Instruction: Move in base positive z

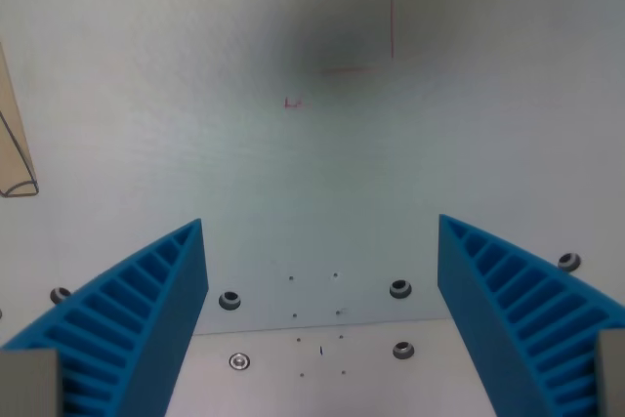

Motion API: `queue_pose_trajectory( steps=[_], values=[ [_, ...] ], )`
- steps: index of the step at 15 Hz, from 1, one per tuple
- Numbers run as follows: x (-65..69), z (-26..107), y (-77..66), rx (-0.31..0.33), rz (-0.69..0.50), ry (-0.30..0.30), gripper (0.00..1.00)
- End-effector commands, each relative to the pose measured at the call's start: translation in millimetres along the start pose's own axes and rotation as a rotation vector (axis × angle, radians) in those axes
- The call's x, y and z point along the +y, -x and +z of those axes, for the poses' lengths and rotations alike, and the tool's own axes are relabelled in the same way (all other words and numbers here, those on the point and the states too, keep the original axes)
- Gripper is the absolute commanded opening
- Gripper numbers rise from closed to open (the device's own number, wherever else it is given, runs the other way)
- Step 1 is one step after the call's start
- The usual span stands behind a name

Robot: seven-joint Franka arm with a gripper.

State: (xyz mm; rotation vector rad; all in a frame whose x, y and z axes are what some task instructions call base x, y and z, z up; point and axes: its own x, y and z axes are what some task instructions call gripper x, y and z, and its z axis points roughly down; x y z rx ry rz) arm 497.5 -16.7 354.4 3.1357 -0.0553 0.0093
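Table: pale, bare below my camera; red marks far off.
Gripper: fingers apart, empty, so I judge lift unobstructed.

gripper: two bright blue ribbed plastic fingers, wedge-shaped with slatted inner faces, grey mount blocks at base corners.

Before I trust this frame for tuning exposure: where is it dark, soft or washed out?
In the wrist view, a soft dark shadow lies on the pale table by the red marks, which look faint and blurred; the open claw has sharper blue fingers; the bolts near the bottom are fairly crisp; no strong glare shows.
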Motion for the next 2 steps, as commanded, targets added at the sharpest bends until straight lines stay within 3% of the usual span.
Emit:
queue_pose_trajectory(
  steps=[1,2],
  values=[
    [0.4,-18.9,4.3,-0.014,0.0,0.0,1.0],
    [0.5,-23.9,4.2,-0.014,0.0,0.0,1.0]
  ],
)
